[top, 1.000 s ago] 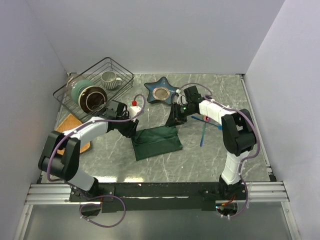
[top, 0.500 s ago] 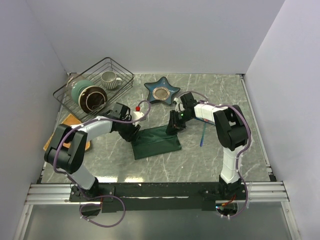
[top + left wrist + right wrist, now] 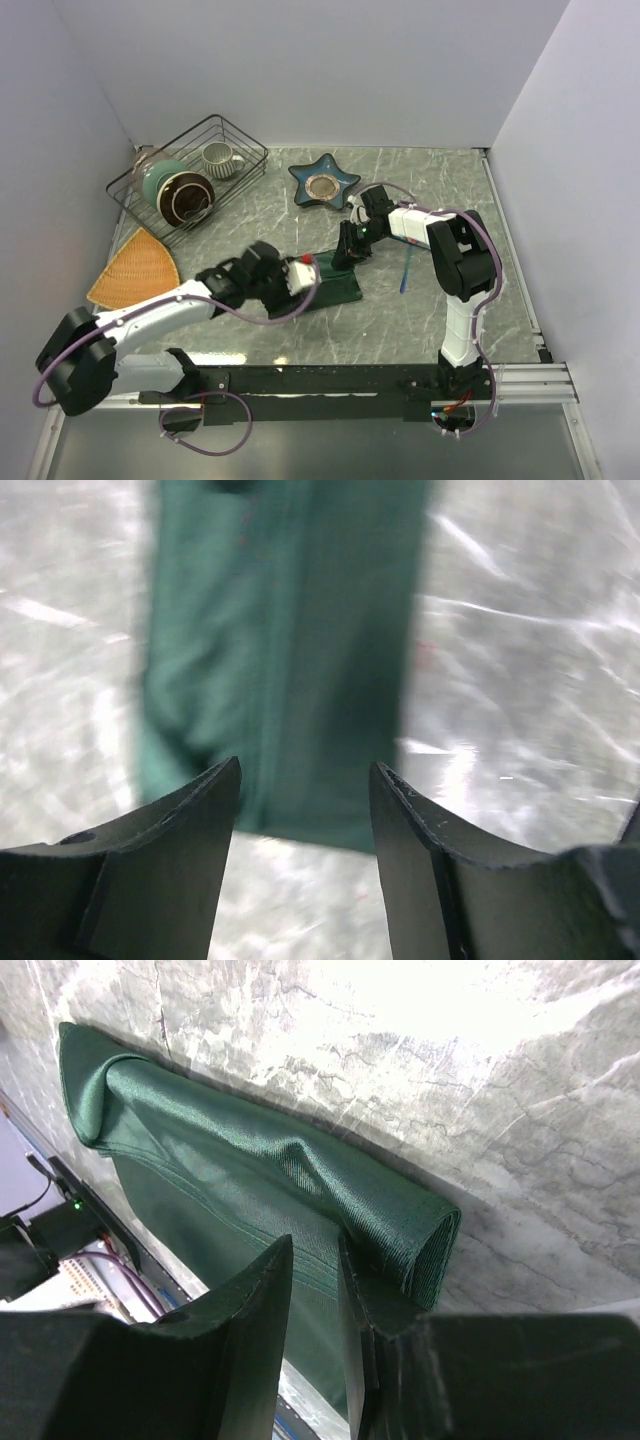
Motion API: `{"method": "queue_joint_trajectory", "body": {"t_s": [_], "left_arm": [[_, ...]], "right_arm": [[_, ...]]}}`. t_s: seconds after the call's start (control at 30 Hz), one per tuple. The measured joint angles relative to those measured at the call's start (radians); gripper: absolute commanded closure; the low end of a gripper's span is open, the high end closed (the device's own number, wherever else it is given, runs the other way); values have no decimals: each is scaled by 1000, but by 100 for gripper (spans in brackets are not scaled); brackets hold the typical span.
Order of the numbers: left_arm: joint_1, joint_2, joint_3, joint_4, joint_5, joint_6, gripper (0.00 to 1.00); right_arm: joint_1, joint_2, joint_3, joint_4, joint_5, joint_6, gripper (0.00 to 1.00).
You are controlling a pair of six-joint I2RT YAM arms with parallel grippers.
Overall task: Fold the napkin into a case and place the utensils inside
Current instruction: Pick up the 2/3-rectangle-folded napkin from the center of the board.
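Left gripper (image 3: 305, 770) hangs with fingers wide and empty, the napkin (image 3: 290, 650) stretching away just beyond the tips. Right gripper (image 3: 315, 1252) is narrow, resting part open on the napkin, a rolled fold just right of its fingers.

Napkin (image 3: 340, 285) partly hidden, one view blurred
From above, the left gripper (image 3: 312, 277) covers the napkin's left end and the right gripper (image 3: 347, 255) its far corner. The left wrist view is smeared, and the cloth's far end is cut off.
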Motion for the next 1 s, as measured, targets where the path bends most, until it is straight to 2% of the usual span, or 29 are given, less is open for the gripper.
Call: {"method": "queue_joint_trajectory", "body": {"t_s": [0.07, 0.2, 0.43, 0.53, 0.67, 0.87, 1.0], "left_arm": [[-83, 25, -28, 23, -53, -6, 41], [-169, 138, -36, 79, -146, -24, 42], [-251, 262, -41, 176, -228, -23, 50], [-261, 291, -41, 231, -263, -12, 58], [-262, 321, -41, 287, -301, 9, 80], [-255, 320, -40, 256, -293, 50, 92], [-192, 314, 10, 143, -188, 63, 94]], "right_arm": [[0, 0, -1, 2, -1, 2, 67], [0, -1, -5, 7, -2, 3, 67], [0, -6, -13, 16, -2, 2, 68], [0, -8, -20, 23, -3, 2, 68], [0, -11, -29, 34, -6, 2, 68], [3, -26, -55, 47, -14, 2, 68], [11, -35, -64, 34, -17, -3, 66]]}}
